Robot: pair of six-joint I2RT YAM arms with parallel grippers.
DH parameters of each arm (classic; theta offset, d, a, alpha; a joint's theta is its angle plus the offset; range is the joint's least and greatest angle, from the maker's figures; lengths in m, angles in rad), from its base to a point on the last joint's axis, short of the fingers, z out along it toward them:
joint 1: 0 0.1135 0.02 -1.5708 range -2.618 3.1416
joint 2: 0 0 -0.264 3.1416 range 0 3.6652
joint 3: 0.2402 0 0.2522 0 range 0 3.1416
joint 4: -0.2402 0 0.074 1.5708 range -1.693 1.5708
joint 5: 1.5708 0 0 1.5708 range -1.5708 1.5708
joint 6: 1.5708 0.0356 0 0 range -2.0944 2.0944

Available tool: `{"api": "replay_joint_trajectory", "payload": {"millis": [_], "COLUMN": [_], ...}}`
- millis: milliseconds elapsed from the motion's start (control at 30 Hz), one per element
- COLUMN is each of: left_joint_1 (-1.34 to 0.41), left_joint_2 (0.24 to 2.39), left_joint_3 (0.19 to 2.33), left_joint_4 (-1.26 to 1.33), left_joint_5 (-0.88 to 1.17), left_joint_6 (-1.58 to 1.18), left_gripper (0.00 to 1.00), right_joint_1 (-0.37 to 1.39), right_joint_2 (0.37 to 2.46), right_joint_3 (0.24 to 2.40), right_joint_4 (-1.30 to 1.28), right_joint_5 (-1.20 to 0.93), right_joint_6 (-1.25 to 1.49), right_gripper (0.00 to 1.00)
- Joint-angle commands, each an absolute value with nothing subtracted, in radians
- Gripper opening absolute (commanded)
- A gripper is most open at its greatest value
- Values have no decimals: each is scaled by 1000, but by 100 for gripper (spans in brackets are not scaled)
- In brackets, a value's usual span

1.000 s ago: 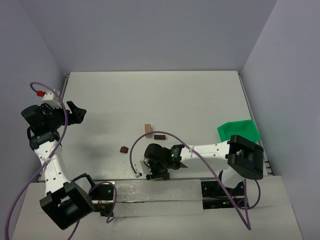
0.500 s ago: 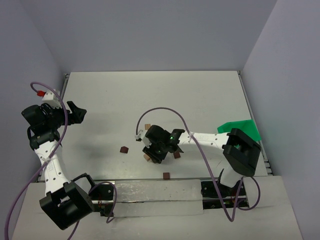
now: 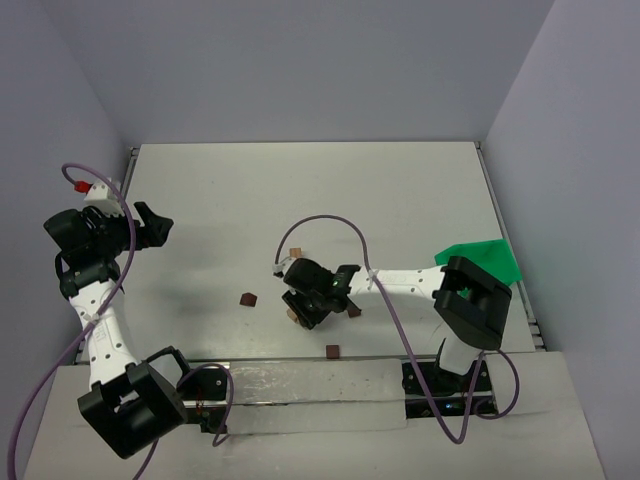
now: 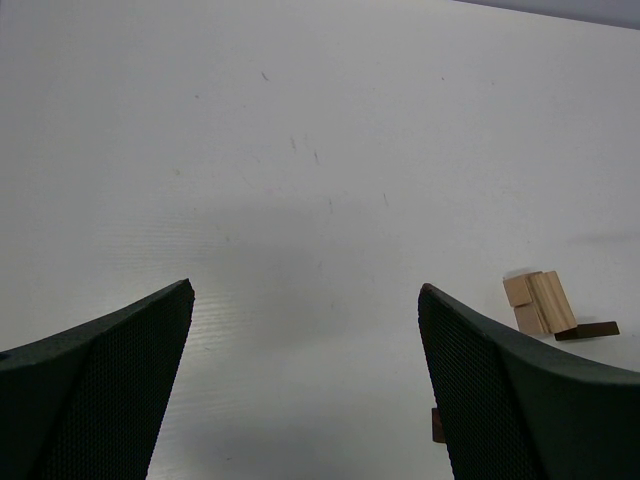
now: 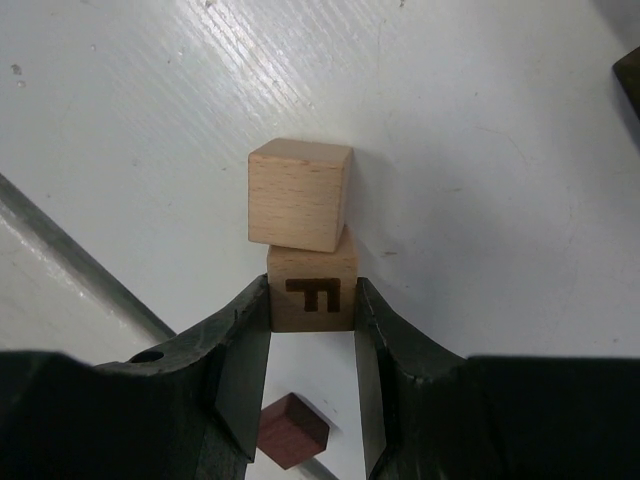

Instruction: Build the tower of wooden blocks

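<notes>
A light tan cube bearing a dark F-shaped mark sits pinched between the two fingers of the right gripper, whose jaws press against its left and right faces. A plain tan cube touches the marked one on the side away from the camera, set slightly askew. From the wrist camera it is hard to say whether the pair is stacked or merely lies side by side. A reddish-brown cube lies on the table nearer the camera, under the gap between the fingers.

From above, the pair is mostly hidden beneath the right gripper, at mid-table, a little in from the near edge. Three loose dark brown cubes and a tan one lie around it: one to the left, one toward the near edge, one just beside the gripper on the right and the tan one farther back.

The left gripper hangs above the white table at its far left, fingers spread wide with nothing between them. Its camera catches a small cluster of tan blocks with a dark flat brick touching it. A green sheet rests at the table's right edge.
</notes>
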State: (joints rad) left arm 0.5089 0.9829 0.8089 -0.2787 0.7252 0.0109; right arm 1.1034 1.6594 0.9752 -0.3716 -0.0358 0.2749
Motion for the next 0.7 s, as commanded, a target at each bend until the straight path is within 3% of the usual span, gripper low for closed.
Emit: {"api": "replay_joint_trajectory", "payload": {"millis": [0, 667], "left_joint_1": [500, 495], "left_joint_2": [989, 992], "left_joint_3": [824, 830], "left_joint_4": [-232, -236], "left_joint_5": [717, 713], "left_joint_6": [9, 9], "left_gripper": [99, 99], "right_joint_1": [1150, 1175], "right_joint_2": [1679, 1752], "right_joint_3": [994, 1054], "right_joint_4": [-329, -281], "right_joint_5": [110, 199], "right_joint_6": [314, 261], "right_gripper": [0, 0]}}
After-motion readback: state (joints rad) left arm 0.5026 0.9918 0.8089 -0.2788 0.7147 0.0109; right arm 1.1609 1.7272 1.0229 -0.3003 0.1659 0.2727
